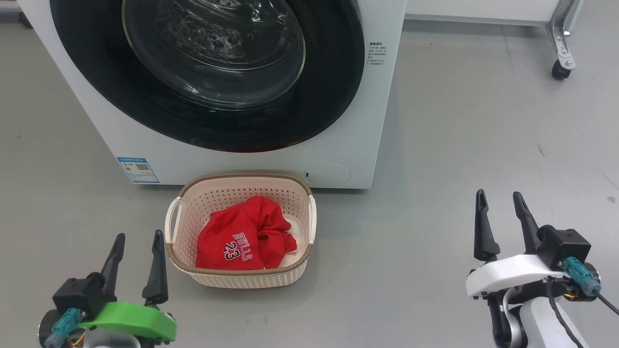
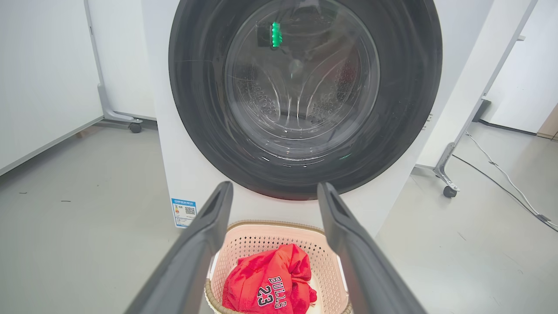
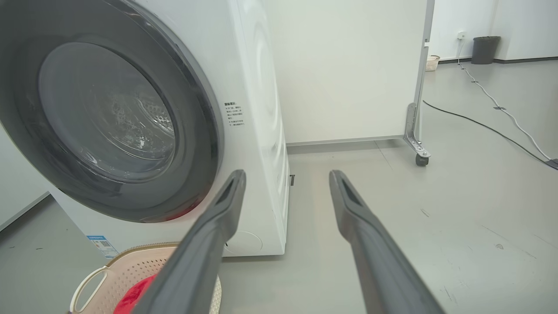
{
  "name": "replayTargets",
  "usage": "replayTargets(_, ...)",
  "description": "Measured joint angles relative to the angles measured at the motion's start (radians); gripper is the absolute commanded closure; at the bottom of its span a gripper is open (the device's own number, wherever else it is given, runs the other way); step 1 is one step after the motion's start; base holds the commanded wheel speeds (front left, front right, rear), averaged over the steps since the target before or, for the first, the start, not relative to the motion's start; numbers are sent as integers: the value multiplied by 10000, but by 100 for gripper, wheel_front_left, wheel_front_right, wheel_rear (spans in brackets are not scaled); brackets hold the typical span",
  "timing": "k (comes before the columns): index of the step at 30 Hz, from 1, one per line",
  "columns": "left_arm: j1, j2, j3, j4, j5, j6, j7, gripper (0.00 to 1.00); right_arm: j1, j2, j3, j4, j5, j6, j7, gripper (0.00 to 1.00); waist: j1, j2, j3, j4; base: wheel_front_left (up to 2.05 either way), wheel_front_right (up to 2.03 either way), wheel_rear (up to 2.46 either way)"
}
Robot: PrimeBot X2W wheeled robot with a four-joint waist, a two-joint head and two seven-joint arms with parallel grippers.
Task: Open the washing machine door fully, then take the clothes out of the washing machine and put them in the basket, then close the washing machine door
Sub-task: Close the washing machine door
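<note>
Left pincer (image 1: 140,235) and right pincer (image 1: 498,194) wide open, empty; door (image 1: 333,96) shut. Basket (image 1: 242,178) of clothes (image 1: 242,237) at left's 1 o'clock: a forward swing could tip it

One washer (image 1: 145,145) stands on the floor, with one round door (image 1: 333,72) and one blue label (image 1: 138,170) at its lower front corner. One basket (image 1: 227,195) sits before it, with two handles. In it lies one red heap of clothes (image 1: 246,237); the number of garments cannot be told, and one "BULLS 23" print shows. There are two claws, one left claw (image 1: 139,235) and one right claw (image 1: 499,194), with two fingers each. Two casters (image 2: 449,191) flank the washer. Two cables (image 3: 499,108) cross the floor, and one dark bin (image 3: 486,49) stands far off.
</note>
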Motion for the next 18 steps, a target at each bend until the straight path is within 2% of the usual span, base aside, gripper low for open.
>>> replayTargets(18,128,-127,12,194,42,2,0,0,105,48,-31,-132,-104,10,0,0,0,0,-10,-1,0,0,0)
